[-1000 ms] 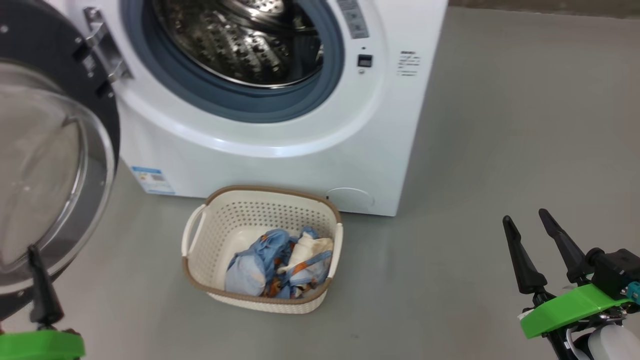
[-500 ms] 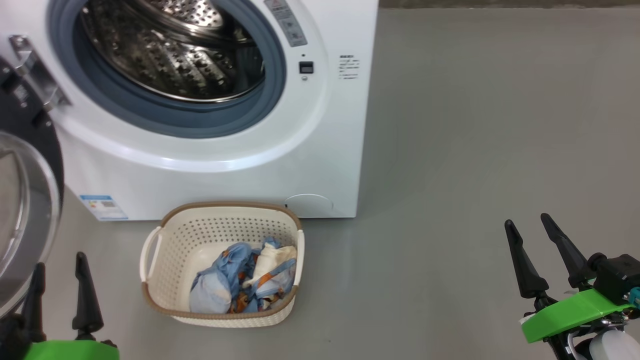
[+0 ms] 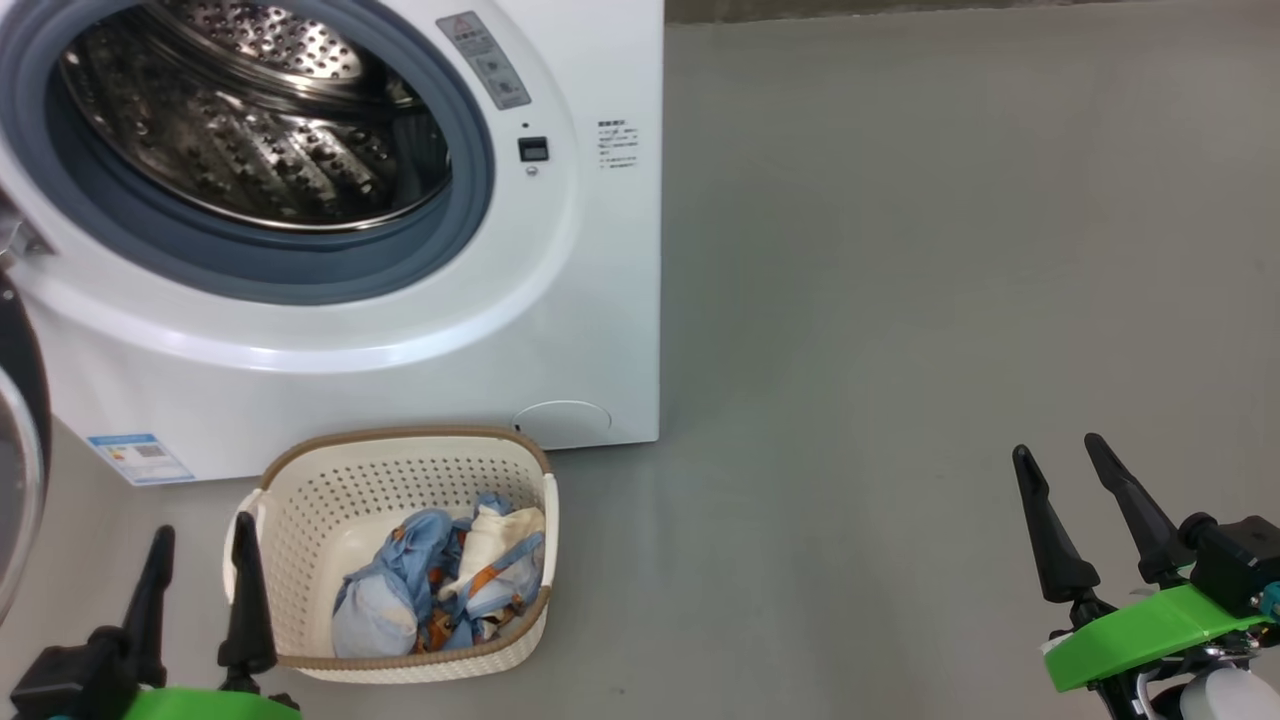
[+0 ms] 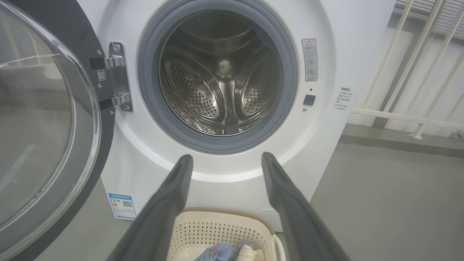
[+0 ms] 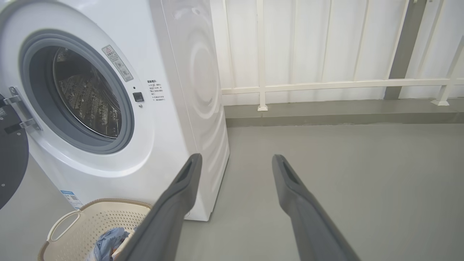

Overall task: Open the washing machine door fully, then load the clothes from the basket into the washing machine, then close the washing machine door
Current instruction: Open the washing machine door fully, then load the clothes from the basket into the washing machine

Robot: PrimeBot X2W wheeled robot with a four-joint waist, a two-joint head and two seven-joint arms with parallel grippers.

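1. Door [image 4: 43,119]: black rim, clear bulging glass, swung open to the left.
2. Left gripper [image 3: 203,528]: spread, empty, beside the basket.
3. Basket [image 3: 400,437]: cream, brown rim, handles left and right, just before the washing machine [image 3: 560,300].
4. Clothes [image 3: 440,585]: light blue, orange and cream, bunched in the basket's near right corner.
5. Right gripper [image 3: 1057,447]: spread, empty, well apart.

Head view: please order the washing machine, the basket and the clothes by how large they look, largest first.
1. washing machine, partly cut off, clearly largest
2. basket
3. clothes, inside the basket
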